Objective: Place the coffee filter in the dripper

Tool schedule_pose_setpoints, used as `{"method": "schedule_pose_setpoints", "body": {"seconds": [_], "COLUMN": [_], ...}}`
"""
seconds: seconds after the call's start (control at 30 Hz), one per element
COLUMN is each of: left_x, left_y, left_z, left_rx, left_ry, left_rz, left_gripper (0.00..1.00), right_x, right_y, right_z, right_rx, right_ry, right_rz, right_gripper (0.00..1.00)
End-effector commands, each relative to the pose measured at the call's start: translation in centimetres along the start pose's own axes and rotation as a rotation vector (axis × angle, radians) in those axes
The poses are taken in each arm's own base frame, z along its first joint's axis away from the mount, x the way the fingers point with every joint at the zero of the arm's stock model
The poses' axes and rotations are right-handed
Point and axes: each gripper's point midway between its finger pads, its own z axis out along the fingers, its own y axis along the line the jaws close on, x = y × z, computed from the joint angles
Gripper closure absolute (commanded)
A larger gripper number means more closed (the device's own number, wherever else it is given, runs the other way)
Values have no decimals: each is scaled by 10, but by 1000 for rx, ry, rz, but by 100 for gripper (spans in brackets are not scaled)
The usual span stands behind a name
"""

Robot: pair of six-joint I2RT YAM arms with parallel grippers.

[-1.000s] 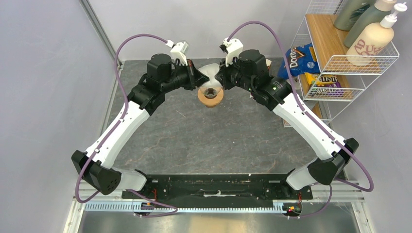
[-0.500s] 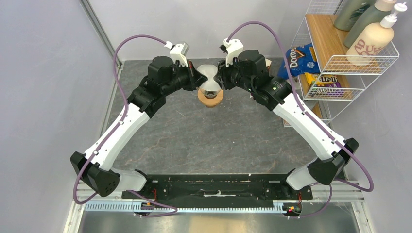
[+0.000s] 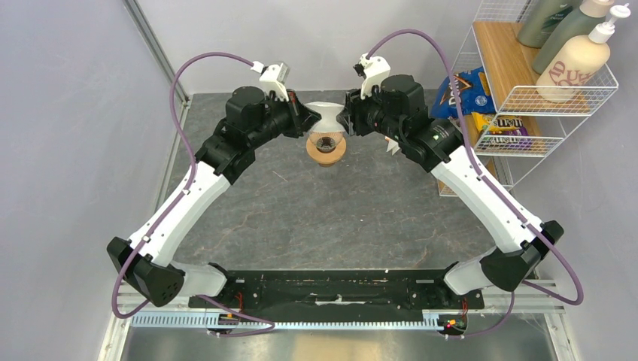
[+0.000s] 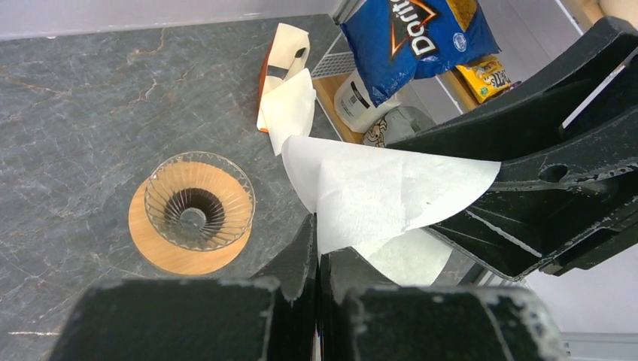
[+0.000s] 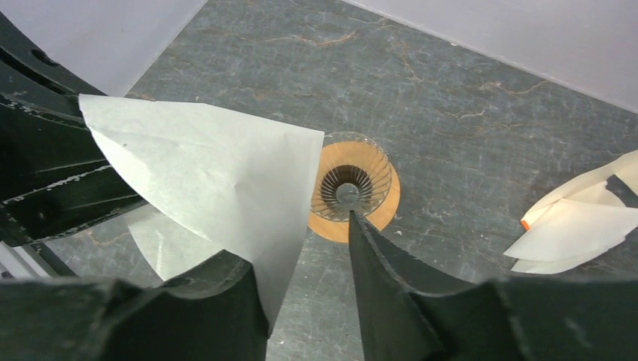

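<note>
The coffee filter is held aloft at the upper centre of the overhead view, just above the empty dripper on the desk. It is clamped at one edge by the closed jaws of the left gripper, while the jaws of the right gripper are spread, paper against one. Placement is judged to be in hand: the tip must be centred over the glass mouth, lowered, then released.
</note>
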Motion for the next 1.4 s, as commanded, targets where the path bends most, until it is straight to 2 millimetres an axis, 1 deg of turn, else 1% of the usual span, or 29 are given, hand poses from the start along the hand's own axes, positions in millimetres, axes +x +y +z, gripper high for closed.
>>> {"method": "schedule_pose_setpoints", "body": {"seconds": [0.0,0.07,0.17,0.3,0.4,0.5,0.6,0.63,0.7,0.73,0.77,0.87,0.97,1.0,1.07,1.1,1.37], "left_x": [-15,-13,-11,-8,-6,-2,3,4,1,-2,-5,-11,-11,-11,-9,-10,-9], "left_y": [-8,-9,-11,-12,-15,-23,-20,-17,-10,-7,-5,-2,1,2,3,3,6], "left_z": [-3,-2,-1,-1,-1,1,1,1,-2,-4,-5,-7,-3,-2,1,2,10], "left_rx": [22,28,32,30,41,85,66,48,13,-9,-26,-52,-60,-65,-71,-74,-86], "left_ry": [-72,-69,-66,-59,-58,-43,-28,-23,-33,-44,-54,-79,-79,-78,-73,-73,-79], "left_rz": [-13,-19,-14,1,5,8,6,9,24,27,29,34,35,34,32,31,20], "left_gripper": [98,98,98,98,98,98,96,93,81,73,69,60,58,54,43,40,40], "right_x": [-14,-13,-16,-18,-16,-16,-20,-22,-23,-22,-21,-15,-13,-13,-14,-14,-14], "right_y": [8,9,15,15,16,17,21,20,18,16,16,14,16,17,18,18,23], "right_z": [-2,3,6,8,9,9,5,4,0,-1,-3,-4,-4,-4,-3,-3,1], "right_rx": [-39,-39,-69,-71,-73,-81,-98,-96,-87,-82,-82,-78,-85,-89,-84,-81,-37], "right_ry": [-52,-46,-46,-48,-43,-42,-59,-66,-78,-78,-76,-67,-63,-63,-66,-67,-78], "right_rz": [43,52,59,57,55,55,44,39,26,20,13,9,13,12,8,3,-32], "right_gripper": [58,68,74,86,100,100,100,100,100,100,100,100,100,100,100,100,100]}}
